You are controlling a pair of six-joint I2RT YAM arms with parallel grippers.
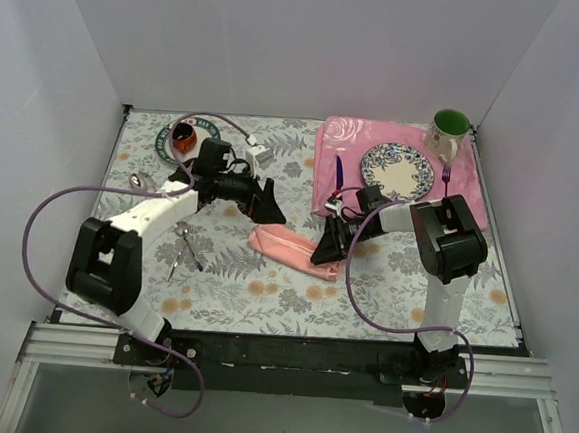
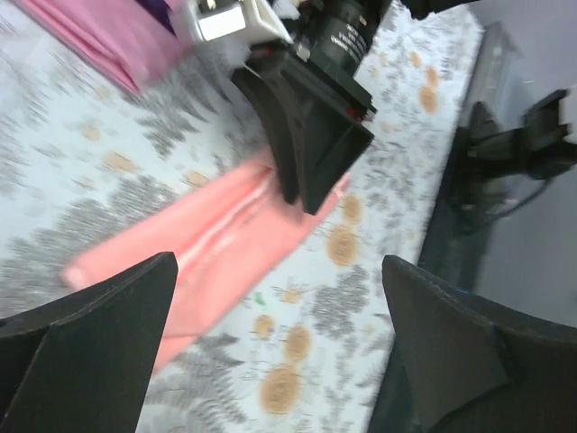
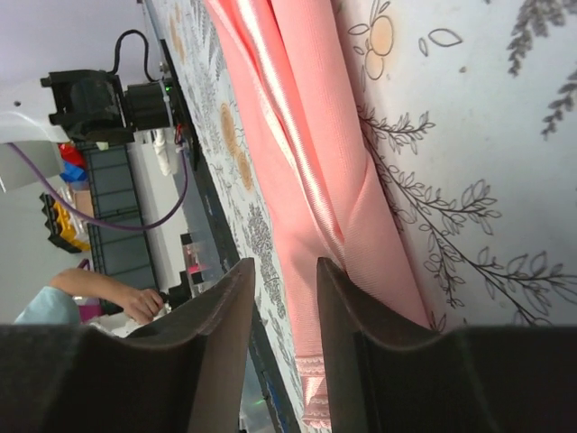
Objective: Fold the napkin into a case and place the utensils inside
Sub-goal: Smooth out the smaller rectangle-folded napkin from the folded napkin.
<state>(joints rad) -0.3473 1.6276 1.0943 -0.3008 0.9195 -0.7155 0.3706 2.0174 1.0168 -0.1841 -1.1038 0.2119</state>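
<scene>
One napkin [image 1: 289,247], folded into a narrow strip mid-bench [image 1: 262,305] — soft, light and floppy, so I'd grab a thick folded end. Right jaws straddle its right end, half closed; can't tell if they're pinching. Left jaws are spread wide, empty. Utensils [image 1: 184,247] — looks like two, to its left.

2 plates [image 1: 397,171], 2 mugs [image 1: 449,129], 1 placemat [image 1: 341,130], 1 folded napkin [image 1: 287,244], 2 arms [image 1: 139,220].
</scene>
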